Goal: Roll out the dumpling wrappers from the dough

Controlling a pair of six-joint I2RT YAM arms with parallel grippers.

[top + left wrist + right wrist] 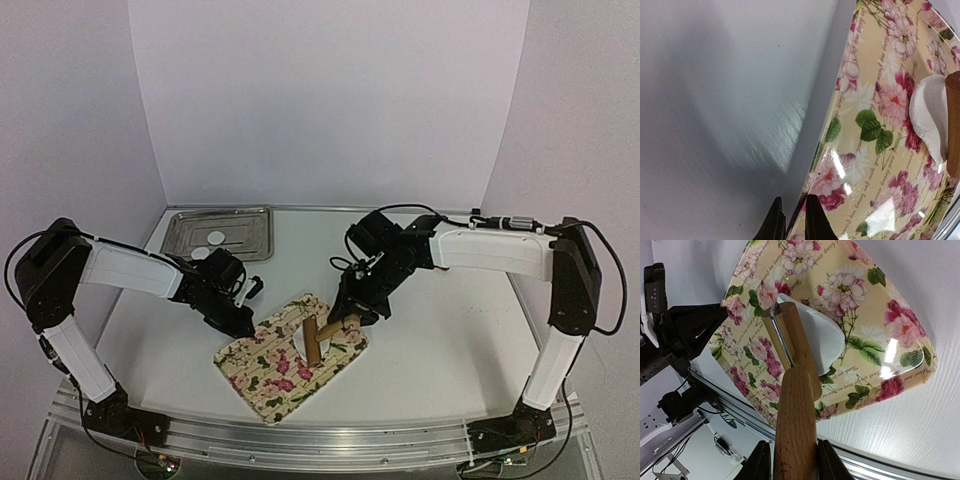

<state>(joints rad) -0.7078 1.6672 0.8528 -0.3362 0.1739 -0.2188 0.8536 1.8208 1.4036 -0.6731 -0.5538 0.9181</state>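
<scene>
A white sheet of dough (299, 343) lies on a floral board (262, 382) at the table's middle. My right gripper (350, 312) is shut on the handle of a wooden rolling pin (318, 337), whose roller rests on the dough. In the right wrist view my gripper (792, 462) clamps the rolling pin (795, 410) over the dough (822, 335). My left gripper (243, 325) is shut on the board's left edge; its fingertips (815, 222) pinch the rim of the board (865, 165). Two dumpling wrappers (215, 237) lie in a metal tray (250, 232).
The metal tray stands at the back left near the wall. The board sits skewed, one corner towards the table's front rail (320, 440). The left wrist view shows the dough (927, 115) and the pin's end (953, 125) at the right.
</scene>
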